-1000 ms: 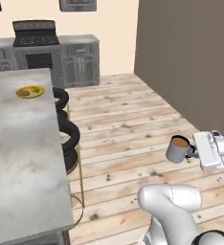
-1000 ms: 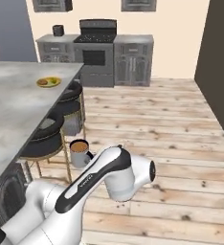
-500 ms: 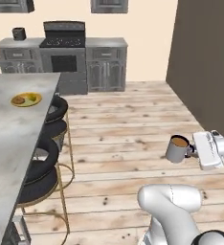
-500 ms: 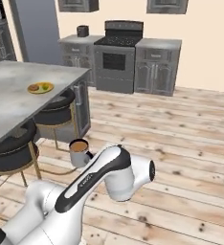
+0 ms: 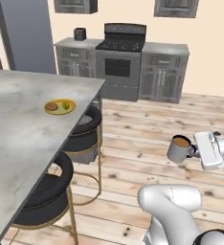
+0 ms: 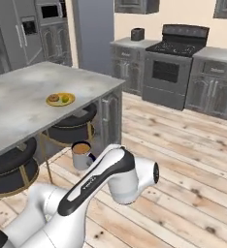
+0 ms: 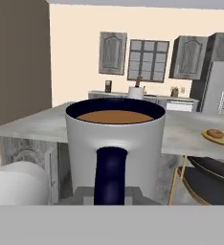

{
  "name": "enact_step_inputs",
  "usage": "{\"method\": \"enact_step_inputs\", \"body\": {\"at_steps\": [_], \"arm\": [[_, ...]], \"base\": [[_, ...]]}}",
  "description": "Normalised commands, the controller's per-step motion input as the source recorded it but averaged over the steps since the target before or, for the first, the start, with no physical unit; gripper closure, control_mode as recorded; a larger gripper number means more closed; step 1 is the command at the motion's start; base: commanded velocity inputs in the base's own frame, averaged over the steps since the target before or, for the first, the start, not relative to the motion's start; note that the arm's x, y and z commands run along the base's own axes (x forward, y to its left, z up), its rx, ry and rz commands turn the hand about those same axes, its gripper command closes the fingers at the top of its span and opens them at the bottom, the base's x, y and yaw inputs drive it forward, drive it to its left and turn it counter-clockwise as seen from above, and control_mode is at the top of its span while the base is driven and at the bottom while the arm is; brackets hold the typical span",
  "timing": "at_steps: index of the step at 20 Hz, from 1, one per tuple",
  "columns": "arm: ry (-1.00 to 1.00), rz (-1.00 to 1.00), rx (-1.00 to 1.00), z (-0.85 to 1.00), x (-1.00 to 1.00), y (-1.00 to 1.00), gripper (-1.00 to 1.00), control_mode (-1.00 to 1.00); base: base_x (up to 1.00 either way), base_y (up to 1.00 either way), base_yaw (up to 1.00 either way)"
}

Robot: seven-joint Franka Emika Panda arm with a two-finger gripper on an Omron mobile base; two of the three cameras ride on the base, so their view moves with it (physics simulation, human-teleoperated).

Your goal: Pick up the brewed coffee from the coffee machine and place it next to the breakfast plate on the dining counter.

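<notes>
The mug (image 5: 180, 149) is held upright in the air above the wooden floor (image 5: 147, 129), full of brown coffee, and the gripper (image 5: 196, 150) is pinched on its dark handle (image 7: 111, 174). It is carried well apart from the kitchen counter (image 5: 23, 124), where the plate (image 5: 60, 106) rests near the edge above 2 black stools (image 5: 42, 190).

From your left base view, the brewed coffee (image 5: 180, 148) hung at about four o'clock, over the floor and well apart from the dining counter (image 5: 18, 143). The breakfast plate (image 5: 60, 106) lay on that counter at ten o'clock, near its edge. Two stools (image 5: 83, 125) sat tucked beneath that edge.
</notes>
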Motion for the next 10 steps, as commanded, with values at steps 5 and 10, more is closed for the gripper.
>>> {"method": "enact_step_inputs", "body": {"at_steps": [5,10], "arm": [[0.0,0.0,0.0,0.0,0.0,0.0,1.0,1.0],[0.0,0.0,0.0,0.0,0.0,0.0,1.0,1.0]], "base": [[0.99,-0.48,0.52],[0.94,-0.59,0.5]]}}
